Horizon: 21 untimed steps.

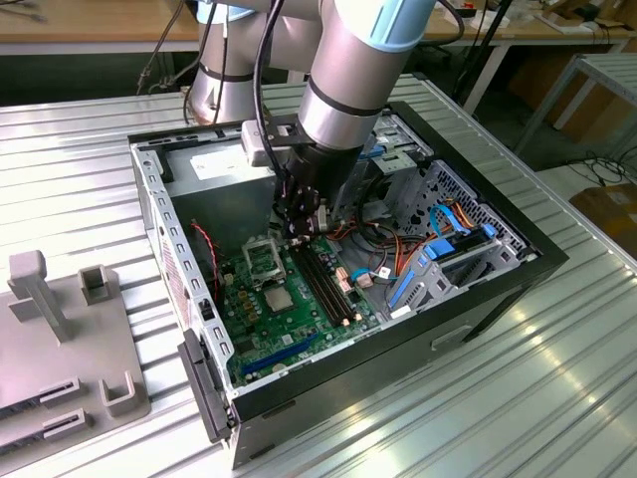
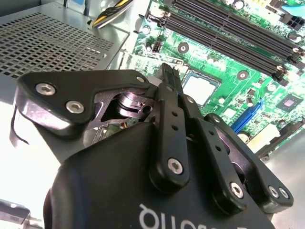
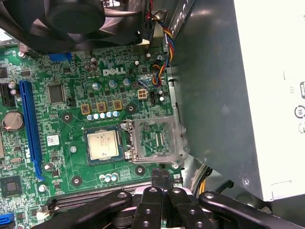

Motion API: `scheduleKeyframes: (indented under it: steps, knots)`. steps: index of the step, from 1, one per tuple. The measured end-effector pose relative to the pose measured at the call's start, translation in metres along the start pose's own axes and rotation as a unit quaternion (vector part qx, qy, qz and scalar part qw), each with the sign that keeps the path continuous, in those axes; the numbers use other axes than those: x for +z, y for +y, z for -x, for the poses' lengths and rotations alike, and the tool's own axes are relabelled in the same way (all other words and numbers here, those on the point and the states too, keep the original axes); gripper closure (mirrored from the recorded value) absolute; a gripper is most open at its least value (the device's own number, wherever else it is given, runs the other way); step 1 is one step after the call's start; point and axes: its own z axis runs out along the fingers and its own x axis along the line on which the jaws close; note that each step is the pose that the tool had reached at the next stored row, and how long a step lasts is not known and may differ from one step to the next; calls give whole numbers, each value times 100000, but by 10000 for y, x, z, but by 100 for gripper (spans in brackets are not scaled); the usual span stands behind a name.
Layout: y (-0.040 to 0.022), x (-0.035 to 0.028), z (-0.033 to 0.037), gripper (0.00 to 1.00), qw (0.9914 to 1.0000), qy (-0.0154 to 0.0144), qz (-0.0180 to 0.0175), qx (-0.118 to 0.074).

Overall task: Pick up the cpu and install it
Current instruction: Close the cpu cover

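Closed, empty claw (image 3: 161, 183) is down beside the open socket plate; the plate still needs closing over the cpu (image 3: 102, 144).

One cpu (image 3: 103, 144), one open socket plate (image 3: 157, 139), one gripper (image 3: 161, 183), four memory slots (image 1: 324, 282), one power-supply box (image 1: 221, 189).

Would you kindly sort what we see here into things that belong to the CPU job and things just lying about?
Belongs to the job:
cpu, lying on the motherboard
open socket plate beside it
gripper

Lying about:
grey power-supply box
memory slots
fan
grey fixture
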Motion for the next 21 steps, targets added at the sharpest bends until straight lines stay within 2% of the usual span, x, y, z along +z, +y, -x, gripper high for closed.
scheduleKeyframes:
  steps: [7,18,21]
  knots:
    - [-23,4,15,89,100000,-86,14,-14]
    - [-25,4,15,89,100000,-87,14,-5]
    - [-26,7,16,89,100000,-180,23,-13]
